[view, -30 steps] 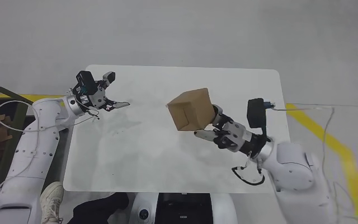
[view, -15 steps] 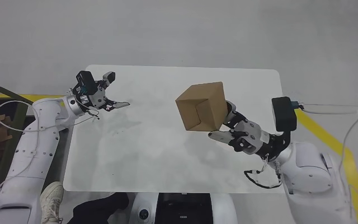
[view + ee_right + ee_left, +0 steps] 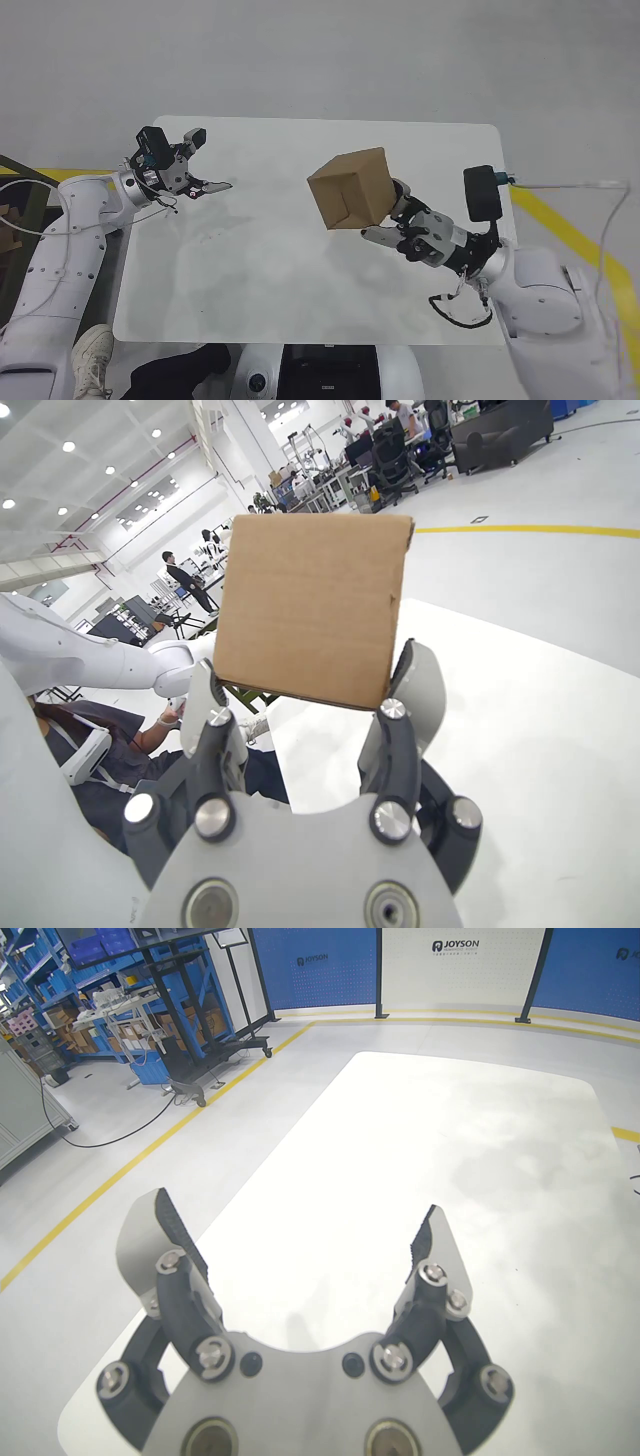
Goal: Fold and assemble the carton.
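Note:
A brown cardboard carton (image 3: 350,188), folded into a box shape, hangs tilted above the middle-right of the white table (image 3: 290,290). My right gripper (image 3: 385,214) is shut on its lower right edge. In the right wrist view the carton (image 3: 310,605) shows a plain flat face, and the right gripper (image 3: 306,680) clamps its bottom edge between both fingers. My left gripper (image 3: 208,160) stands open with nothing in it over the table's far left corner, well apart from the carton. In its own wrist view the left gripper (image 3: 297,1218) has bare tabletop (image 3: 400,1153) between its fingers.
The table surface around the carton is bare white with rounded corners. A yellow floor line (image 3: 560,230) runs past the right edge of the table. The right arm's body (image 3: 535,290) sits over the table's front right corner.
The right gripper raised the carton and carried it rightward, then brought it back a little to the left. The left arm has stayed still.

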Robot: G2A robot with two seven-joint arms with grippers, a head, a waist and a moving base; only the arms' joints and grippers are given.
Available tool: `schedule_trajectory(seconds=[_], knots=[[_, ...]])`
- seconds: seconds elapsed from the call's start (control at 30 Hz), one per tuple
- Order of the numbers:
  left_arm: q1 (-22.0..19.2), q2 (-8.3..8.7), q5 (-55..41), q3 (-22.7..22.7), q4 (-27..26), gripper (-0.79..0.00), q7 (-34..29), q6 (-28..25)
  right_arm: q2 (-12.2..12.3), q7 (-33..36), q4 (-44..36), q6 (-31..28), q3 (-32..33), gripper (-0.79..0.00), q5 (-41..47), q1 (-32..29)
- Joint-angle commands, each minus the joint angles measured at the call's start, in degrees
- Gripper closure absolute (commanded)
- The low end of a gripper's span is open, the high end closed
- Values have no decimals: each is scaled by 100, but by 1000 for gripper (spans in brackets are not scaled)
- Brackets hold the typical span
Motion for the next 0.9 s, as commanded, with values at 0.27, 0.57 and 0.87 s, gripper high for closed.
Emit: schedule_trajectory(seconds=[0.27,0.57,0.87], knots=[[0,0,0,0,0,-785,0,0,-13,49,574,574,-578,-379,-522,351],[0,0,0,0,0,-785,0,0,-55,-75,1014,1201,-1156,-385,-1210,585],[0,0,0,0,0,-785,0,0,-159,-347,1724,1867,-1844,-434,-1742,872]])
